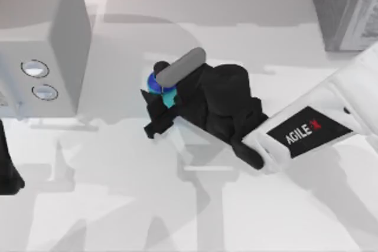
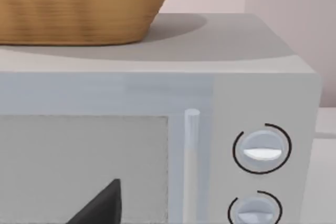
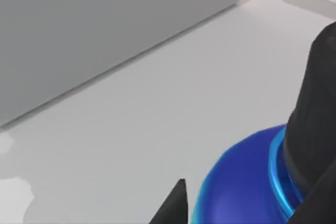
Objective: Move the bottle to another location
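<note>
Right gripper sits at mid-table with its dark fingers on either side of the one bottle, closed on its cyan body, the blue shoulder and black cap showing above them; in the right wrist view the blue shoulder and cap sit close against the camera. One grey part of the right gripper sits tilted just beside the bottle, one microwave with two dials stands at the table's left, and one grey box occupies the far right corner. Left arm is parked at the left edge, its camera facing the microwave with one wicker basket on top; whether its fingers are apart cannot be told.
</note>
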